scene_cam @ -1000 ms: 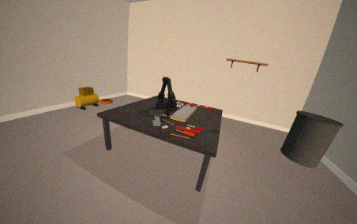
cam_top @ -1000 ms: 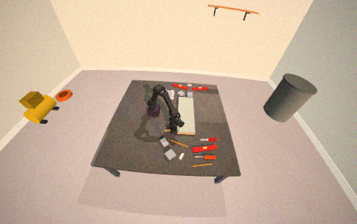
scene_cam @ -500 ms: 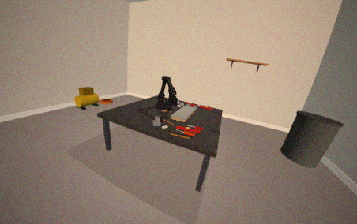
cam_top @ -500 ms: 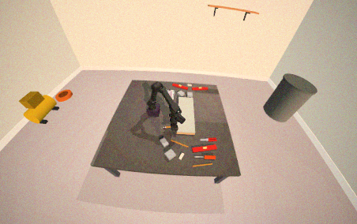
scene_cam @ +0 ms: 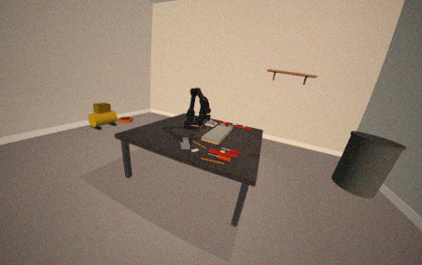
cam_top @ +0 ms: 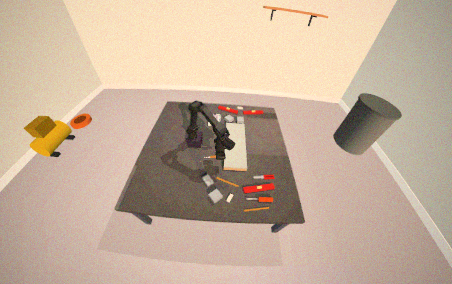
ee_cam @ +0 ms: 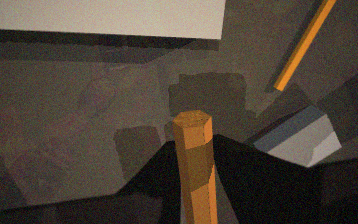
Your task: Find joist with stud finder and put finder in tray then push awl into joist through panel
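My gripper [cam_top: 220, 157] [ee_cam: 193, 146] is shut on the orange, faceted handle of the awl [ee_cam: 198, 197] [cam_top: 210, 157]. In the wrist view the handle stands up between the two black fingers; its thin shaft points left in the top view. The gripper is low, just beside the near left part of the floor panel. The pale floor panel [cam_top: 235, 145] [scene_cam: 219, 133] [ee_cam: 100, 17] lies lengthwise on the table. Pale small items [cam_top: 217, 118] lie near its far end; the stud finder and the tray are too small to tell apart there. The joist is hidden.
The dark table [cam_top: 149, 175] also bears grey blocks [cam_top: 215, 195] [ee_cam: 305, 140], an orange stick [cam_top: 227, 182] [ee_cam: 305, 47], a red level [cam_top: 259, 188], red-handled tools [cam_top: 266, 199] at the near right, and red pieces [cam_top: 253, 112] at the far edge.
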`<state>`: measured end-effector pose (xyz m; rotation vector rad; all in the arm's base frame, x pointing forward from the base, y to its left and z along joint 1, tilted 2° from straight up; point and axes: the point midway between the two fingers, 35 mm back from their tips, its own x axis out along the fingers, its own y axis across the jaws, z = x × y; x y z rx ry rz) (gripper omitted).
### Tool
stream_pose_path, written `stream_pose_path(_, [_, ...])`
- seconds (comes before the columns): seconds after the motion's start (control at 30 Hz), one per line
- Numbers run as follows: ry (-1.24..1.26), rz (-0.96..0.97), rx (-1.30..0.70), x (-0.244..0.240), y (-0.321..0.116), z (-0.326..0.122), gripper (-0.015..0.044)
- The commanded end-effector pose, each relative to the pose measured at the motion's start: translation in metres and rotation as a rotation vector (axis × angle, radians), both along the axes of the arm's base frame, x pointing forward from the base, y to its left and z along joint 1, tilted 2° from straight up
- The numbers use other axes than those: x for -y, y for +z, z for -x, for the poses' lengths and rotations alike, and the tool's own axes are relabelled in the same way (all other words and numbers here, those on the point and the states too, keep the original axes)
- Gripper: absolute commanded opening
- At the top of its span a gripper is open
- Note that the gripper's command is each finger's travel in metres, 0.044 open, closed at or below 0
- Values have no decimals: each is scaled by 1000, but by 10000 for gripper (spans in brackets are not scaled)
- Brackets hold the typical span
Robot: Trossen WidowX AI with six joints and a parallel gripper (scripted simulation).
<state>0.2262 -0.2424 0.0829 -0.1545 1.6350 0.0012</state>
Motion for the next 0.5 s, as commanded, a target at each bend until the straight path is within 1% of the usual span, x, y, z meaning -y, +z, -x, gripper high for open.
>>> stream_pose_path(0.0, [-41, 98, 26, 4, 6, 1, 0])
stream_pose_path(0.47, [-247, 473, 198, 19, 27, 3, 0])
